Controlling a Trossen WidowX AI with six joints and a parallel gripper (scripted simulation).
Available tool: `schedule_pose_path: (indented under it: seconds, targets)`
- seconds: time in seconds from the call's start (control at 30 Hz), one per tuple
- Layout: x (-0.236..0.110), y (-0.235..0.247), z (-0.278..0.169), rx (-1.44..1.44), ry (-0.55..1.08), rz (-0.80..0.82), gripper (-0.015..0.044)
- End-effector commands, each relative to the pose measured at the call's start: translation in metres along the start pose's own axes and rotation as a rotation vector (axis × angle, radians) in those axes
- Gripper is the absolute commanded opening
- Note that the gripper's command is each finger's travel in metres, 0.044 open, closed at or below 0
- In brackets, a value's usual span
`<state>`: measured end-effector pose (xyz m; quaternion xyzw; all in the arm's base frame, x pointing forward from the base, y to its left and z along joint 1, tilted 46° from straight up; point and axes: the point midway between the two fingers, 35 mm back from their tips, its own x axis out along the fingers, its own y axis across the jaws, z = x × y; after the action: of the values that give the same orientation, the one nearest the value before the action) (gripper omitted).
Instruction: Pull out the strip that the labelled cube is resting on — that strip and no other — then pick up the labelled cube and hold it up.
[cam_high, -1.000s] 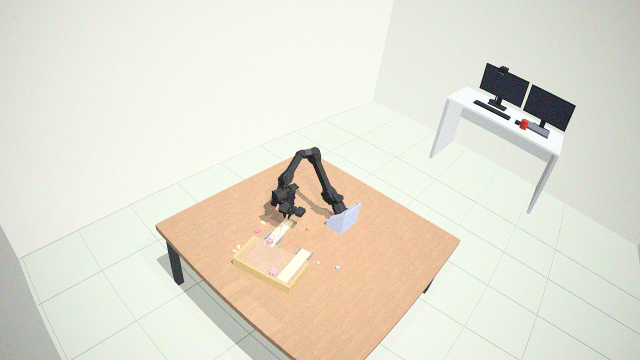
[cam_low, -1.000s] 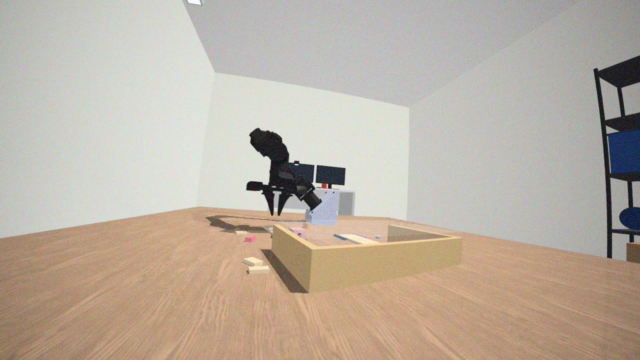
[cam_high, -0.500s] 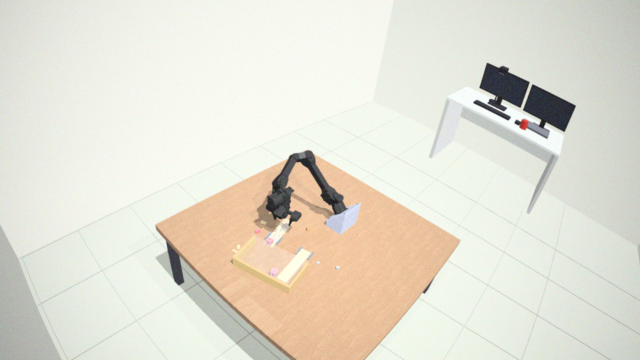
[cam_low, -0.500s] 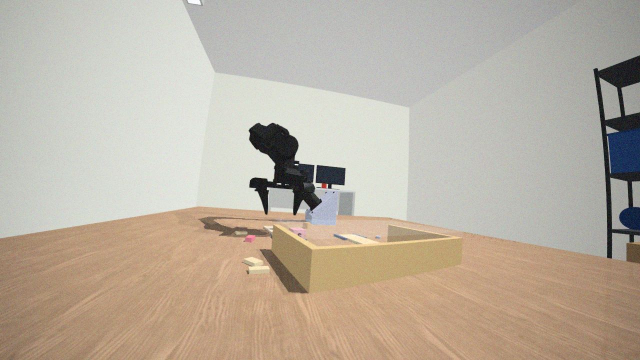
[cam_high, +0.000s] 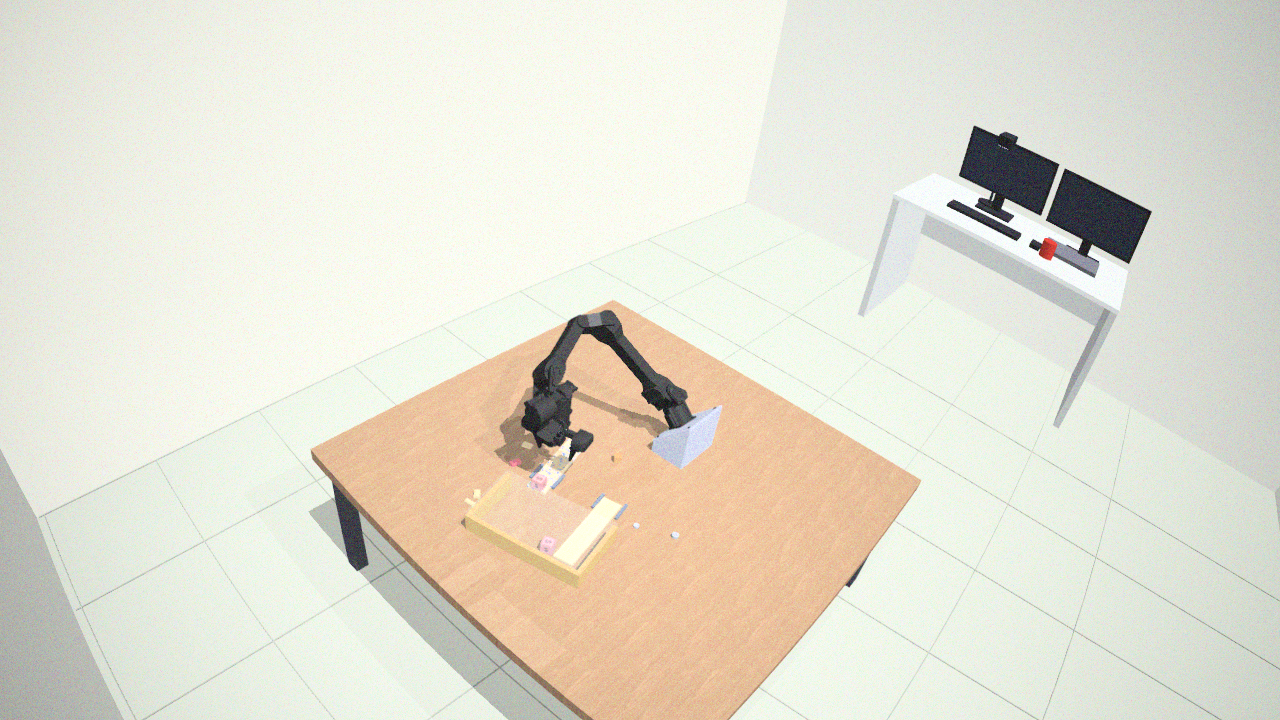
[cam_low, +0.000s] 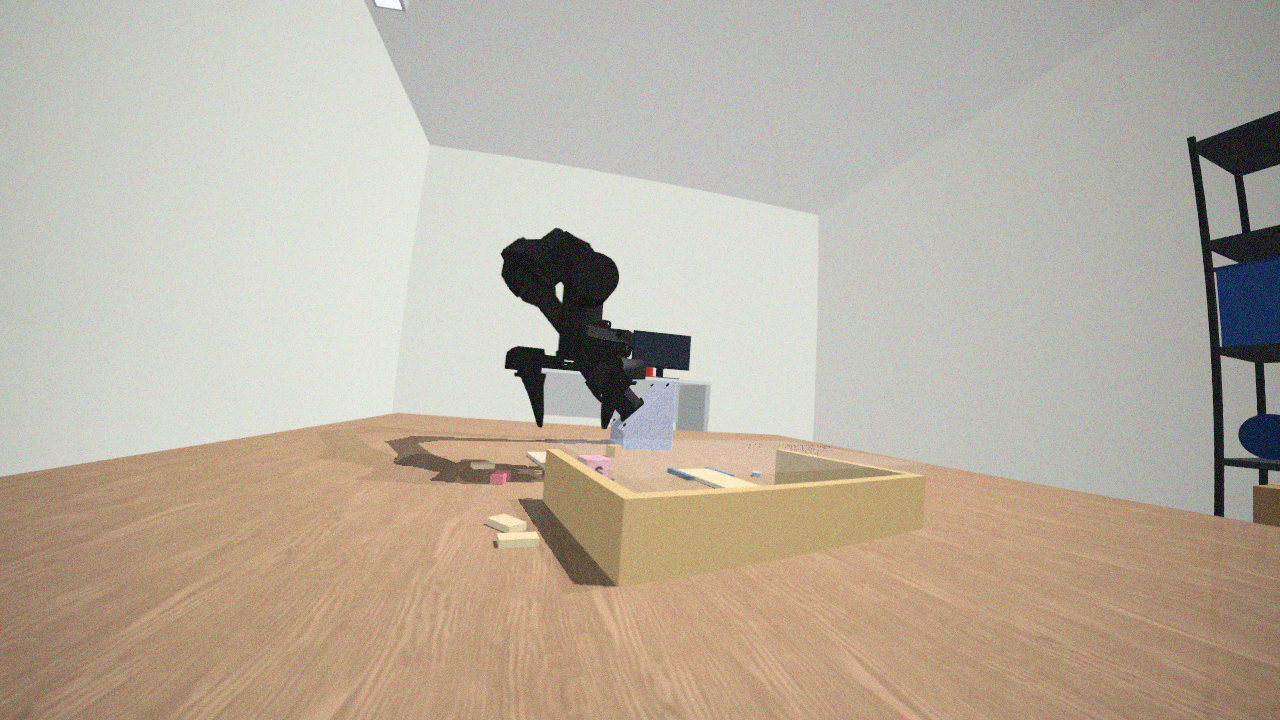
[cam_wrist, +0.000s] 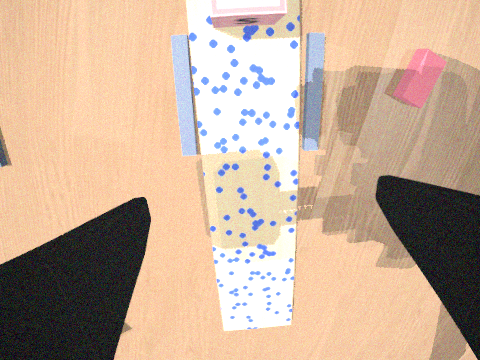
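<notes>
Overhead, the gripper (cam_wrist: 263, 234) hangs wide open — empty — above the dotted strip (cam_wrist: 247, 160).

A bare lab or test room with an office corner, it seems: plain pale walls, a floor (cam_high: 984, 573) of large light tiles, and one wooden table (cam_high: 716, 573) with the robot arm (cam_high: 617, 344) bolted to it. Against the far wall stands a white desk (cam_high: 984, 234) carrying two dark monitors (cam_high: 1051, 192), a keyboard (cam_high: 982, 218) and something small and red (perhaps a mug). A black shelving unit (cam_low: 1239, 295) holds blue items.
</notes>
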<state>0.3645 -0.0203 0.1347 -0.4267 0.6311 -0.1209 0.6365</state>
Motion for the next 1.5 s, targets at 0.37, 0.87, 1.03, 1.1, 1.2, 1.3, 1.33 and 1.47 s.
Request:
schedule_pose_path:
  seconds: [0.37,0.87,1.03,1.1,1.2,1.3,1.33,1.47]
  targets:
    - [-0.004,0.000,0.054,0.003,0.005,-0.004,0.0440]
    - [0.003,0.000,0.081,0.003,0.004,-0.004,0.0282]
    - [0.011,0.000,0.081,0.003,0.004,-0.004,0.0250]
    - [0.014,0.000,0.081,0.004,0.004,-0.004,0.0250]
    - [0.019,0.000,0.081,0.004,0.003,-0.004,0.0250]
    - [0.024,0.000,0.081,0.004,0.003,-0.004,0.0250]
    - [0.025,0.000,0.081,0.004,0.003,-0.004,0.0250]
    - [0.032,-0.001,0.081,0.004,0.004,-0.005,0.0250]
